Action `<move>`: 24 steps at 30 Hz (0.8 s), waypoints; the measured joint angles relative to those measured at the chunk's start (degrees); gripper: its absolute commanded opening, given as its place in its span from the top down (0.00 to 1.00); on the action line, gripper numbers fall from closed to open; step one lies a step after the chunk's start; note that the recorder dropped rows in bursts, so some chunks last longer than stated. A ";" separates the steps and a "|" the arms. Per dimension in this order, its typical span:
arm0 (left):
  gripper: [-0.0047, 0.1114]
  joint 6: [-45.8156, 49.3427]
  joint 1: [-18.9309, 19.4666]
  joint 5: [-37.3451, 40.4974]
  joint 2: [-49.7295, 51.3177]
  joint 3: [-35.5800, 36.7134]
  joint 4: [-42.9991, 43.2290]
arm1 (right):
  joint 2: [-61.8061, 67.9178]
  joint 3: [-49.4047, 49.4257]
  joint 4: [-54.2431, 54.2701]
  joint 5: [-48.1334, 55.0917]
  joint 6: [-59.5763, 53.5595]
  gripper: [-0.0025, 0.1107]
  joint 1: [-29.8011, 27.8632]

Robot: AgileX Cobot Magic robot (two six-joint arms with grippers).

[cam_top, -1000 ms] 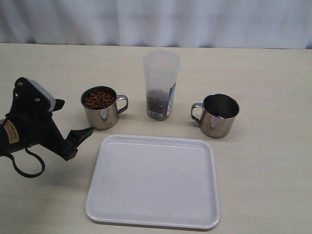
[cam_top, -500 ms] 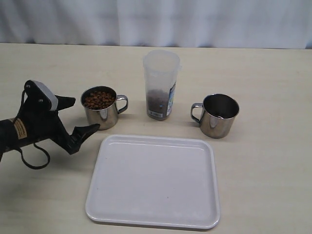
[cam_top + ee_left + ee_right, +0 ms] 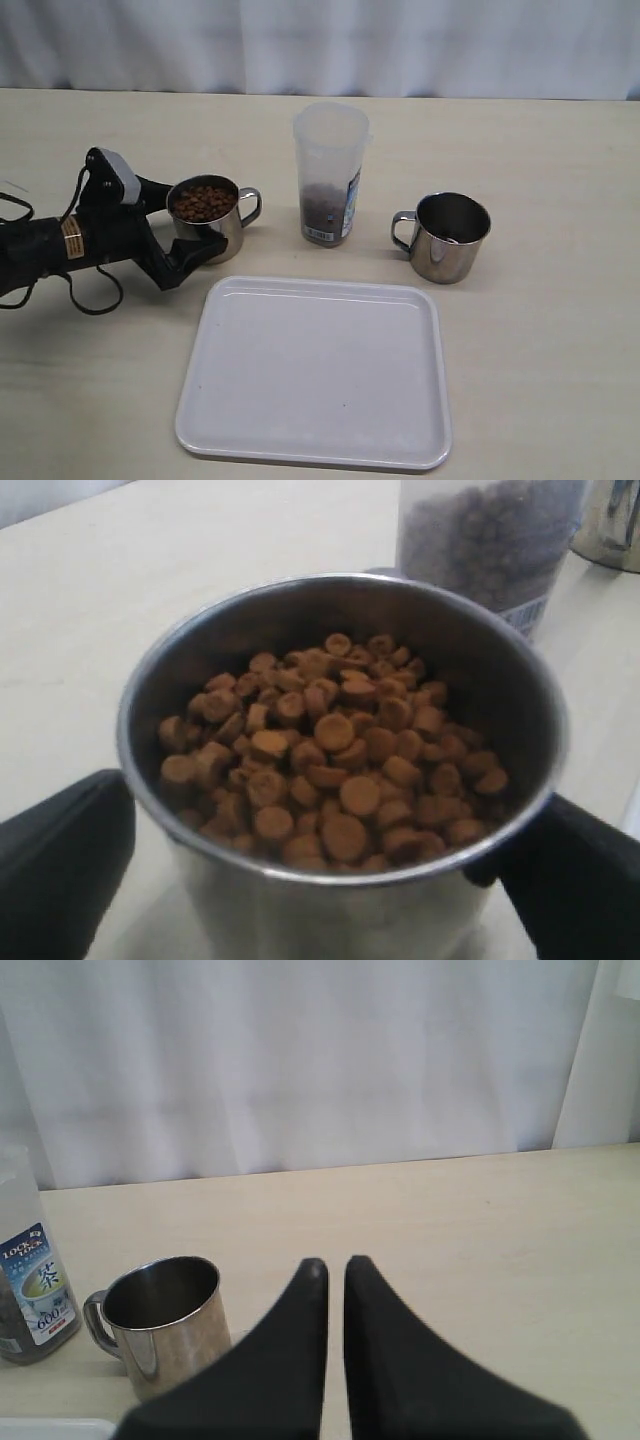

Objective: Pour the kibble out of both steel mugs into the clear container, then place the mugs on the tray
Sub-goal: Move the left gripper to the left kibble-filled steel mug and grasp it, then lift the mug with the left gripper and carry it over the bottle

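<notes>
Steel mug (image 3: 222, 235) w/ kibble (image 3: 330, 770) sits betw. spread L claw (image 3: 183, 225) fingers, 9 o'clock of clear container (image 3: 330, 160); 2nd mug (image 3: 450, 245) at 3, tray (image 3: 320, 380) at 6. R claw (image 3: 335, 1265) pressed together.

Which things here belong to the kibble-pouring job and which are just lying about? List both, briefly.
Job:
- left steel mug, full of kibble
- right steel mug
- clear container
- tray
- left gripper, open, one finger on each side of the full mug

Lying about:
- only the table and the curtain; no stray items show
</notes>
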 measured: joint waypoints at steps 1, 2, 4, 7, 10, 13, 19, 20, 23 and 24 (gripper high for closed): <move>0.06 -0.11 0.00 -0.46 0.61 -0.67 0.22 | 0.00 0.00 0.00 0.00 0.00 0.94 0.00; 0.06 -0.26 0.00 -1.14 1.30 -1.48 0.35 | 0.00 0.00 0.00 0.00 0.00 0.94 0.00; 0.06 -1.19 0.00 -2.49 2.55 -3.08 0.57 | 0.00 0.00 0.00 0.00 0.00 0.94 0.00; 0.06 -2.63 0.00 -4.66 4.06 -5.38 1.14 | 0.00 0.00 0.00 0.00 0.00 0.94 0.00; 0.06 -4.21 0.00 -5.24 5.30 -7.40 2.80 | 0.00 0.00 0.00 0.00 0.00 0.94 0.00; 0.06 -5.00 0.00 -5.44 6.38 -8.76 4.68 | 0.00 0.00 0.00 0.00 0.00 0.94 0.00; 0.06 -5.23 -0.25 -6.27 6.50 -9.11 4.87 | 0.00 0.00 0.00 0.00 0.00 0.94 0.00; 0.06 -5.23 -0.41 -5.89 6.50 -9.14 4.87 | 0.00 0.00 0.00 0.00 0.00 0.94 0.00; 0.06 -5.23 -1.50 -4.89 7.14 -10.43 4.87 | 0.00 0.00 0.00 0.00 0.00 0.94 0.00; 0.06 -5.23 -1.62 -4.89 7.25 -10.53 4.87 | 0.00 0.00 0.00 0.00 0.00 0.94 0.00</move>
